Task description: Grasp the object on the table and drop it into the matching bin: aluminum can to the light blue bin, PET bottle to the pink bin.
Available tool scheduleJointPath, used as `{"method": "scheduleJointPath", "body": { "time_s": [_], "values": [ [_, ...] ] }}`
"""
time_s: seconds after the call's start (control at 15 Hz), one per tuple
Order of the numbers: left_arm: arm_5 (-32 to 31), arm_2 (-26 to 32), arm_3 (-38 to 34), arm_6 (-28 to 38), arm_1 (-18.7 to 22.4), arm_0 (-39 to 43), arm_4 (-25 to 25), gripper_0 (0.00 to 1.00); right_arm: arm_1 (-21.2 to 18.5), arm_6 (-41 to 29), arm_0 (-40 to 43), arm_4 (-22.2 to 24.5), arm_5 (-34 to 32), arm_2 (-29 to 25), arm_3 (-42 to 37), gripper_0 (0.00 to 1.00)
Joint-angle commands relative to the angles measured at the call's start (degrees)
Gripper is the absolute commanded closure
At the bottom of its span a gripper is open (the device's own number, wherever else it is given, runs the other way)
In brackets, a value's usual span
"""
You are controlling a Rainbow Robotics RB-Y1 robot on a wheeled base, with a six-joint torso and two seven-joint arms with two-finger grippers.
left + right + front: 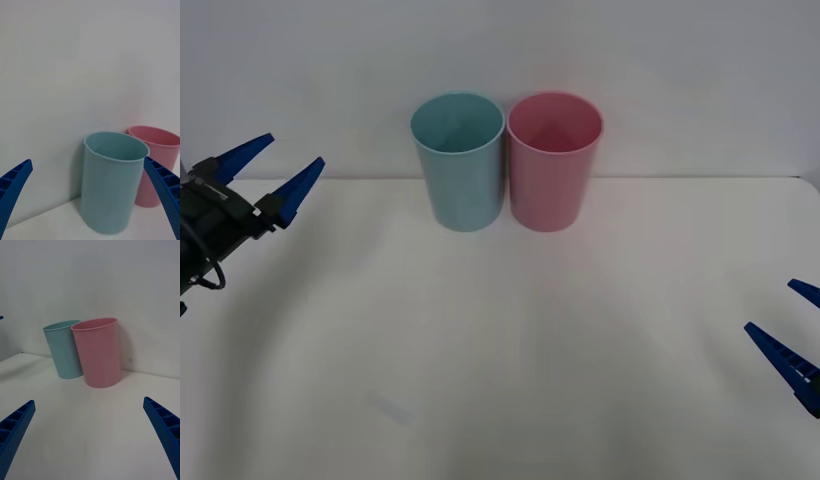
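The light blue bin [460, 170] and the pink bin [553, 170] stand upright side by side at the back of the white table [500, 350], touching or nearly so. The object, aluminum can or PET bottle, is out of view. My left gripper [285, 155] hovers open and empty at the far left, level with the bins. From its wrist view the light blue bin [110, 183] is close, with the pink bin [165, 150] behind it. My right gripper [770, 306] is open and empty at the right edge, and its wrist view shows the pink bin [99, 356] in front of the light blue bin [63, 352].
A plain white wall [500, 60] rises directly behind the bins. The tabletop's back edge runs along the wall, and its right corner [805, 185] shows at the far right.
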Motion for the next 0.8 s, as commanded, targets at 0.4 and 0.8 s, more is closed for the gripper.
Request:
{"method": "scheduleJointPath", "body": {
  "time_s": [0.4,0.8],
  "values": [
    [-10.48,5.57,-0.15,-7.88,7.2,12.13,4.97,0.0,0.0,0.0,0.0,0.0,0.0,0.0,0.0,0.0],
    [-15.32,7.32,-0.15,-13.59,10.98,21.62,10.77,0.0,0.0,0.0,0.0,0.0,0.0,0.0,0.0,0.0]
  ]
}}
